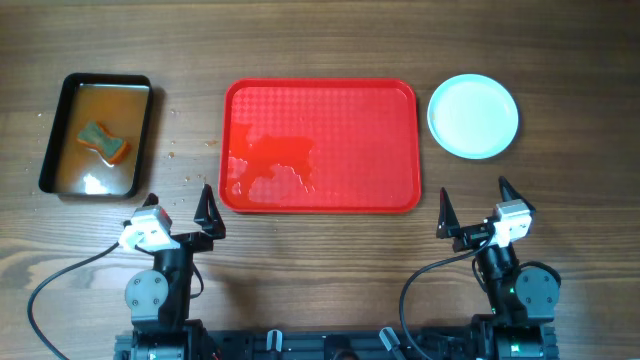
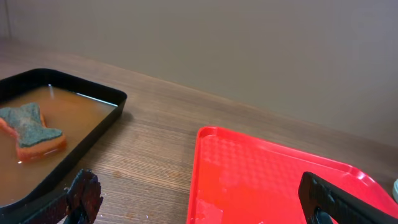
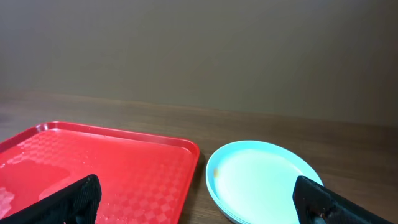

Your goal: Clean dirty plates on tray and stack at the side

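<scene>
The red tray (image 1: 320, 145) lies mid-table with wet streaks on its near left part and no plates on it; it also shows in the left wrist view (image 2: 261, 174) and the right wrist view (image 3: 106, 168). The pale mint plates (image 1: 473, 115) sit stacked to the right of the tray, the top one wiped plain; the stack shows in the right wrist view (image 3: 264, 180). My left gripper (image 1: 178, 213) is open and empty near the tray's front left corner. My right gripper (image 1: 476, 208) is open and empty in front of the plate stack.
A black pan (image 1: 96, 133) with brownish liquid and a sponge (image 1: 103, 141) stands at the left; both show in the left wrist view, the pan (image 2: 93, 99) and the sponge (image 2: 30, 129). Small drops and crumbs dot the wood between pan and tray.
</scene>
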### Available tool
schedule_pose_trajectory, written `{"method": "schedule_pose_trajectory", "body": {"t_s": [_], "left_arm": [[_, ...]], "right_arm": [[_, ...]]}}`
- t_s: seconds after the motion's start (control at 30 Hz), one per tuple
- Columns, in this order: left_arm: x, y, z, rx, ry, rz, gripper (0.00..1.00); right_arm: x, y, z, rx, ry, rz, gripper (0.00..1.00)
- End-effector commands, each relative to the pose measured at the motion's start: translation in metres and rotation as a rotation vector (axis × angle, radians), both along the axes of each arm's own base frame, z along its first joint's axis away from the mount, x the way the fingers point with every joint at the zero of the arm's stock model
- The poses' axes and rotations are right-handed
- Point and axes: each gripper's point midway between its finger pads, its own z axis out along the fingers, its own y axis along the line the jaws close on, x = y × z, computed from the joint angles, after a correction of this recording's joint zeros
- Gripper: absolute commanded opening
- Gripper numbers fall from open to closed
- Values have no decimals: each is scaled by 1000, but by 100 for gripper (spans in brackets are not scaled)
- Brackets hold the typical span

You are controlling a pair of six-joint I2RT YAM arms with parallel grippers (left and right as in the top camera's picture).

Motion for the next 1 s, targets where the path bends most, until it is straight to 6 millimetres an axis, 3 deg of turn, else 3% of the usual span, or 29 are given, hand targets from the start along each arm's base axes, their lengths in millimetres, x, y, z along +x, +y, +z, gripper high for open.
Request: {"method": "schedule_pose_trajectory", "body": {"t_s": [0.0, 0.23, 0.97], "left_arm": [[-1, 0, 0, 22, 0, 0, 100], [-1, -5, -1, 197, 5, -39, 100], [0, -4, -1, 198, 4, -34, 100]], "right_arm": [[0, -2, 3, -19, -17, -12, 100], [0, -2, 3, -19, -17, -12, 100], [0, -2, 3, -19, -17, -12, 100]]}}
